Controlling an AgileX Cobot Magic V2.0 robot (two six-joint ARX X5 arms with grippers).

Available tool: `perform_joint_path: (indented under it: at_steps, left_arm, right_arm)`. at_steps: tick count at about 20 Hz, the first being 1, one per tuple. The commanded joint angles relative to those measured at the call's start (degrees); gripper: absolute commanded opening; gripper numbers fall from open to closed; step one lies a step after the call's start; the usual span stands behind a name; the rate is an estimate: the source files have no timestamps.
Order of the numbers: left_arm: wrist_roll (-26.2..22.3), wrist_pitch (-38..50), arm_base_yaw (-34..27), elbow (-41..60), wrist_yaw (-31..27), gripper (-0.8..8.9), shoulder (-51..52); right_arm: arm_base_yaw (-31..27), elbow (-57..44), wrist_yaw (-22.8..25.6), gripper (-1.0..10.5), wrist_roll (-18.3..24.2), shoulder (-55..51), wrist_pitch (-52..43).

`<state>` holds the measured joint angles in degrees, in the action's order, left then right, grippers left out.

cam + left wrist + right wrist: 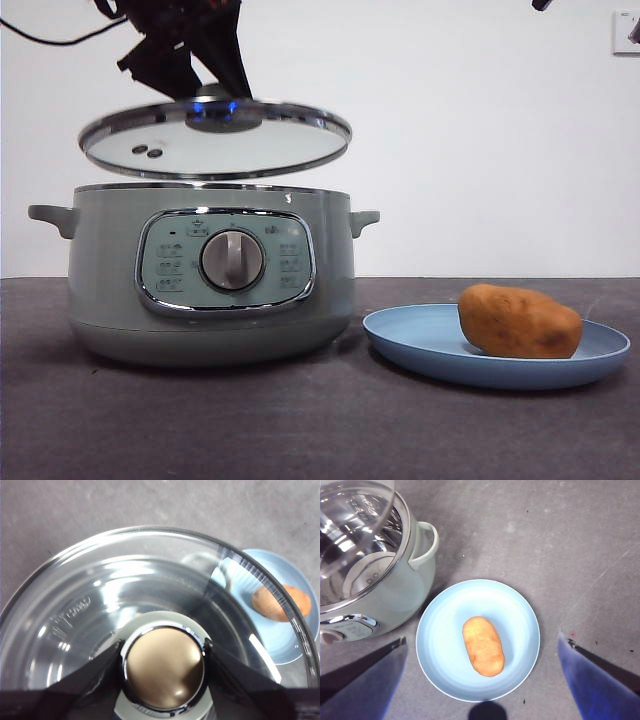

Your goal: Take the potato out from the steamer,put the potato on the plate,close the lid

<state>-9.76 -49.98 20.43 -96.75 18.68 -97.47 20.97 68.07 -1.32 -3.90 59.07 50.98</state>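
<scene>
Gripping the knob of the glass lid (215,140), the left gripper (164,667) is holding it in the air above the open pale-green steamer (210,275) at centre left of the front view. Embossed writing on the glass and small icons around the steamer's silver dial (232,260) are too small to read. The potato (520,321) is lying on the light-blue plate (420,340) at lower right, just beside the steamer. The right gripper (482,680) is hovering above the plate, jaws spread wide, over the grey table (200,420).
</scene>
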Motion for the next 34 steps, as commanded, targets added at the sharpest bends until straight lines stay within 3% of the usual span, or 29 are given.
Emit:
perform_joint_path:
  at_steps: [1,7,10,16,17,19,20,25,29,34]
  left_arm:
    - [0.6,2.9,0.2,2.4,0.3,-0.08,0.9]
    - [0.5,7.5,0.9,11.9,-2.7,-0.08,0.9]
    - [0.5,8.3,2.7,14.4,-11.2,-0.08,0.9]
    - [2.1,6.8,5.2,14.6,-10.8,0.02,0.9]
    - [3.8,6.8,5.4,14.6,-10.9,0.62,0.9]
    - [5.6,6.7,5.3,14.5,-11.1,3.4,0.9]
    - [5.7,6.7,5.3,14.5,-11.1,4.33,0.9]
    - [6.0,6.7,5.3,14.5,-11.8,4.44,0.9]
    - [6.8,5.1,5.3,12.8,-16.1,4.44,0.9]
    - [6.8,-3.8,5.3,-1.0,-17.2,4.44,0.9]
  right_arm:
    - [0.0,-0.3,0.2,5.0,-0.8,0.0,-0.2]
    - [0.0,-0.3,0.2,5.0,-0.8,0.0,-0.3]
    - [0.0,-0.3,0.2,5.0,-0.8,0.0,-0.3]
    - [0.0,-0.3,0.2,5.0,-0.8,0.0,-0.3]
    - [0.0,-0.3,0.1,5.0,-0.8,0.0,-0.3]
    - [0.0,-0.3,0.1,5.0,-0.8,0.0,-0.3]
    - [0.0,-0.3,0.1,5.0,-0.8,0.0,-0.3]
    - [0.0,-0.3,-0.1,5.0,-0.8,0.0,-0.3]
    - [0.0,-0.3,-0.2,5.0,-0.8,0.0,-0.2]
    - [0.0,-0.3,-0.2,5.0,-0.5,0.0,-0.1]
